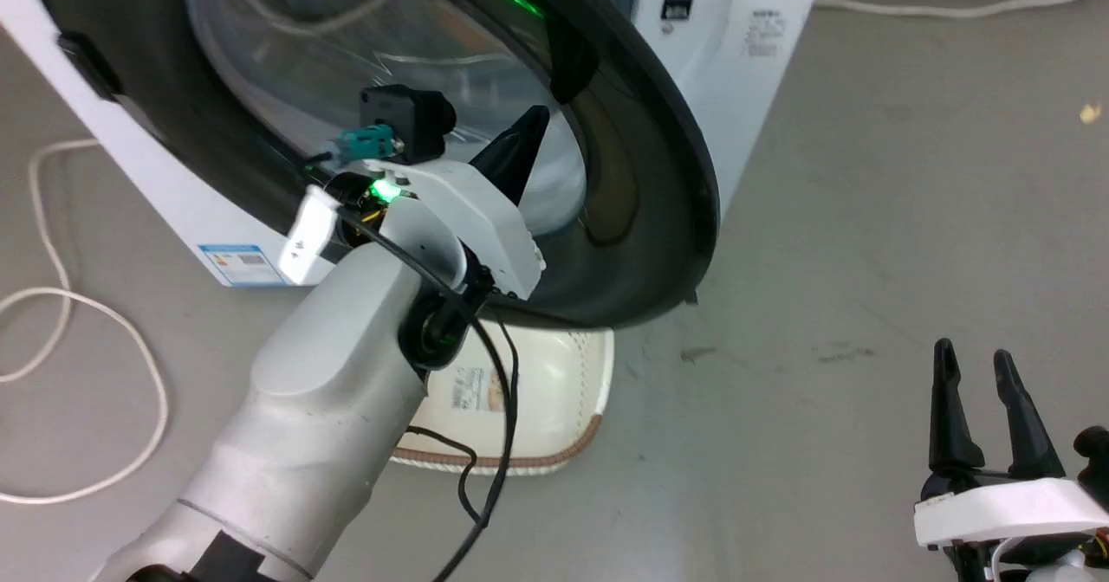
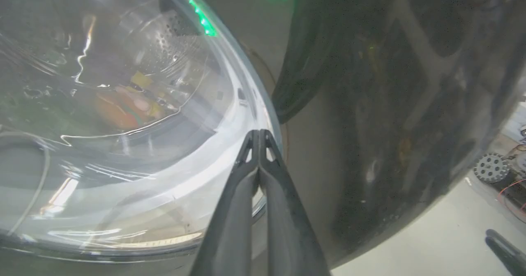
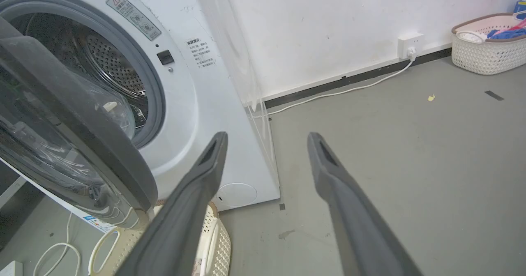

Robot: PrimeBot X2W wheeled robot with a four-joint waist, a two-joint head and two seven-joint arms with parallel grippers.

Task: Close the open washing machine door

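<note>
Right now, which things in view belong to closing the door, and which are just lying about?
Job:
door
washing machine
left gripper, shut, tips at the door's glass

Lying about:
right gripper, open, apart from the door
cream basket under the door
white cable
far basket by the wall
wall socket

The washing machine door (image 1: 645,192), black-rimmed with bulging clear glass, stood partly open from the white washing machine (image 1: 736,88).
</note>
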